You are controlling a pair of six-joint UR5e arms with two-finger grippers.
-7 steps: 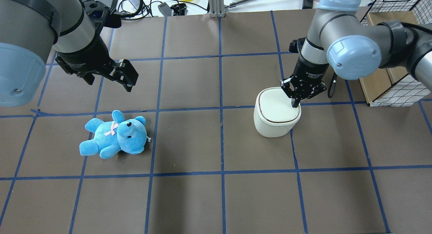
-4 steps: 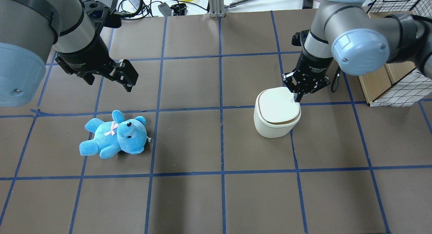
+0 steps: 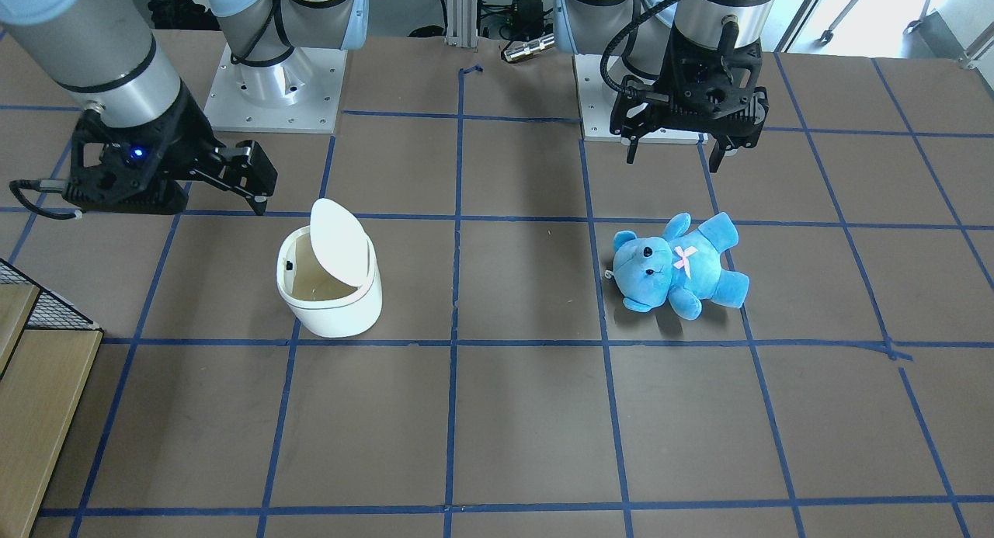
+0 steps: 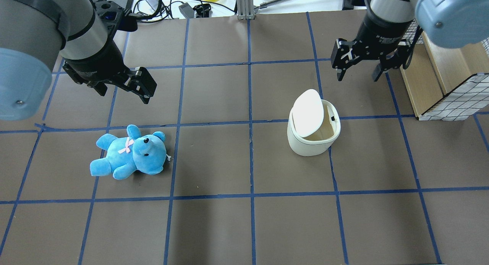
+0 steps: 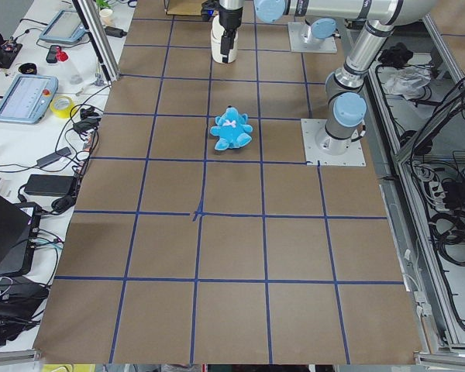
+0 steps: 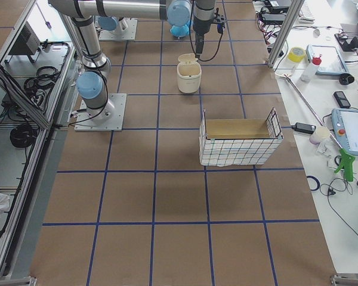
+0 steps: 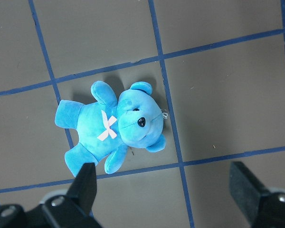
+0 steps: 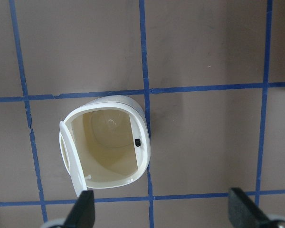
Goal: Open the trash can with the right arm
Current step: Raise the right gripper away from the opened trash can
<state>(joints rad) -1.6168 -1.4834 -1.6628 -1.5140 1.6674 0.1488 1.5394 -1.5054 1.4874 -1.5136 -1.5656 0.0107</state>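
Note:
The white trash can (image 4: 310, 144) stands right of the table's middle. Its lid (image 4: 308, 112) is flipped up and leans to the left, so the beige inside shows. It also shows in the front-facing view (image 3: 334, 311) and, from above, in the right wrist view (image 8: 143, 134). My right gripper (image 4: 358, 73) is open and empty. It hangs above the table, behind and to the right of the can, clear of it. Its blue light shows in the front-facing view, where the gripper (image 3: 252, 185) is beside the can. My left gripper (image 4: 144, 85) is open and empty, above and behind the teddy bear.
A blue teddy bear (image 4: 130, 154) lies on the left half of the table, below the left wrist camera (image 7: 114, 126). A wire basket with a wooden box (image 4: 445, 85) stands at the right edge, close to my right arm. Cables (image 4: 160, 5) lie past the far edge.
My right gripper was shut with its tip on the lid's right side. It has since risen, moved back and right, and opened. The lid has flipped up. The left arm has not moved.

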